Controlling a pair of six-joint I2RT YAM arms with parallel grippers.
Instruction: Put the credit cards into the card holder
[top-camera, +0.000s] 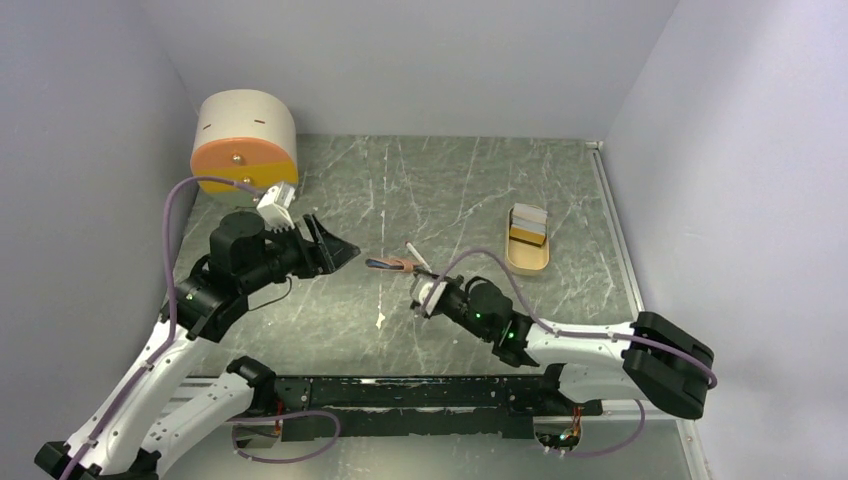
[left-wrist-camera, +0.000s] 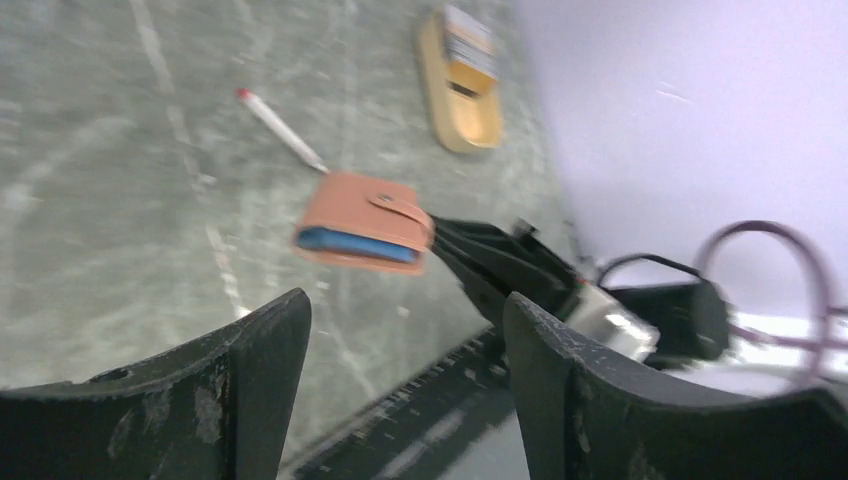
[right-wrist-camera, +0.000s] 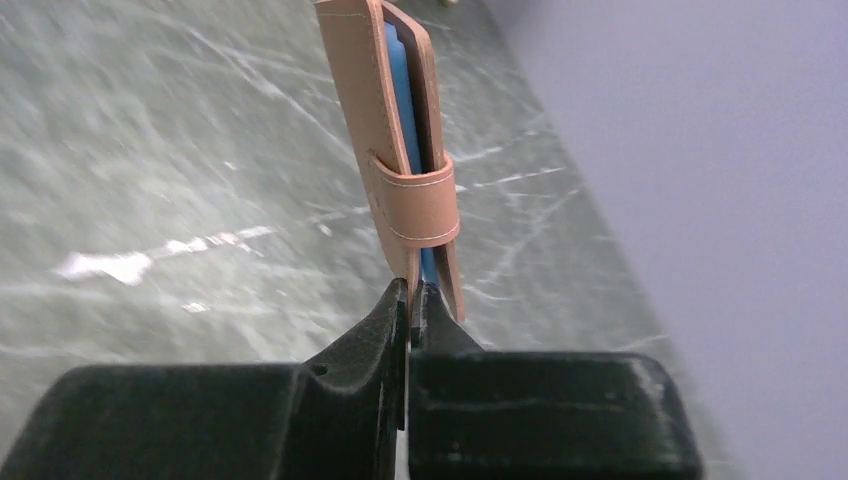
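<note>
Top external view, entry one: card holder (top-camera: 390, 265), tan with a strap, near the middle of the frame, its long axis running roughly left to right; it is held clear of the bench (top-camera: 450, 190). Entry two: right tool (top-camera: 418, 290), just right of and below the holder, jaws pinched fully together on the holder's near edge; the right wrist view shows the holder standing edge-on out of the closed jaws, a blue card (right-wrist-camera: 398, 90) lodged between its leaves. Entry three: left tool (top-camera: 340, 252), left of the holder and apart from it, jaws spread wide and holding nothing; its wrist view looks between the two fingers at the side of the holder where the blue edge shows. Entry four: credit cards (top-camera: 528, 225), lying in a tan tray (top-camera: 527, 264) to the right of and slightly above the holder, the tray's long axis running up and down the frame, crosswise to the holder's. Entry five: white stick (top-camera: 415, 258) lying beside the holder, no part of the job. Entry six: round drum (top-camera: 245, 135), upper left. Assessment: the right arm is the nearer to the tray but is taken up with the holder; the free left tool would have to reach rightward past the holder to fetch a card.
</note>
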